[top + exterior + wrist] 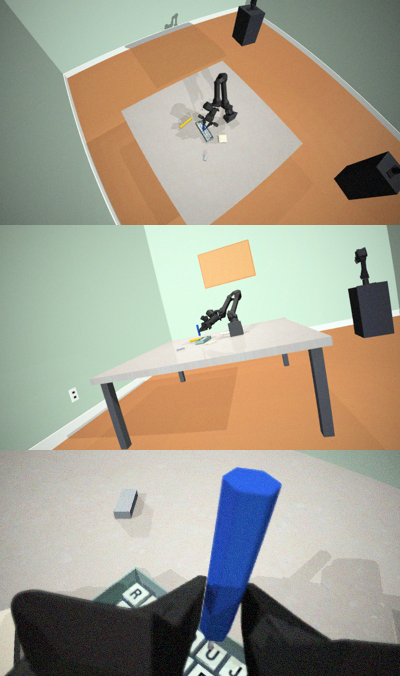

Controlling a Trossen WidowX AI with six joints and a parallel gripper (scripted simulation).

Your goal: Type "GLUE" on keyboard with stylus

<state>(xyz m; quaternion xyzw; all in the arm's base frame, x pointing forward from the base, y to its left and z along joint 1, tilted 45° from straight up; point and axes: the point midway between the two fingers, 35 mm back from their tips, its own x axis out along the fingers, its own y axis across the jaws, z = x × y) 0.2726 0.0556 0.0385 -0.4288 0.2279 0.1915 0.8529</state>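
My gripper [204, 127] [199, 331] [224, 587] is shut on the blue stylus [204, 128] [197, 328] [242, 535], which stands nearly upright, slightly tilted, above the keyboard. The green-grey keyboard [208, 136] [203, 340] [134, 576] with white keys lies on the desk. In the wrist view the stylus's tip is at the upper edge of the U key [212, 654]; whether it touches the key I cannot tell. The J key [233, 669] is just right of it, and an R key [135, 593] shows at the far left corner. My fingers hide most of the other keys.
A yellow bar [185, 123] [195, 339] lies beside the keyboard. A cream square pad [222, 138] [210, 342] lies on its other side. A small grey block [205, 157] [180, 349] [126, 503] lies beyond the keyboard's end. The desk [243, 167] [251, 345] carries them all.
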